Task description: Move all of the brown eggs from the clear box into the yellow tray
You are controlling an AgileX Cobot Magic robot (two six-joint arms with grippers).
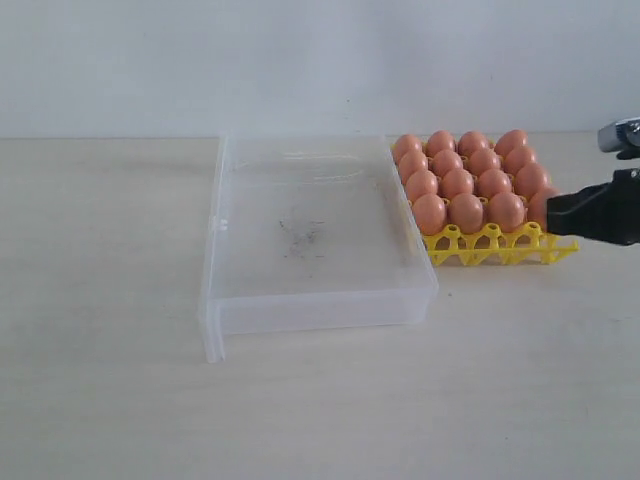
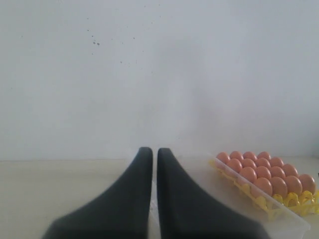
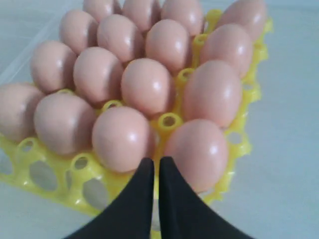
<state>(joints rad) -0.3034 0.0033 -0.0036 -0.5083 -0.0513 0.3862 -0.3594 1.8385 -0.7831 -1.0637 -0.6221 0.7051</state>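
The clear box (image 1: 310, 295) lies in the middle of the table with nothing in it but dark scuffs on its floor. To its right the yellow tray (image 1: 500, 250) holds several brown eggs (image 1: 466, 211) in rows, each in its own cup. My right gripper (image 3: 156, 162) is shut and empty, hovering just above the tray's near edge (image 3: 65, 184) beside the closest eggs (image 3: 197, 152); its black arm (image 1: 600, 212) enters at the right edge of the exterior view. My left gripper (image 2: 154, 152) is shut and empty, raised, with the eggs (image 2: 264, 185) seen through the box wall (image 2: 279, 211).
A pale wooden table (image 1: 100, 380) carries everything, with a plain white wall (image 1: 300, 60) behind it. A grey part of the right arm (image 1: 620, 135) shows at the far right edge.
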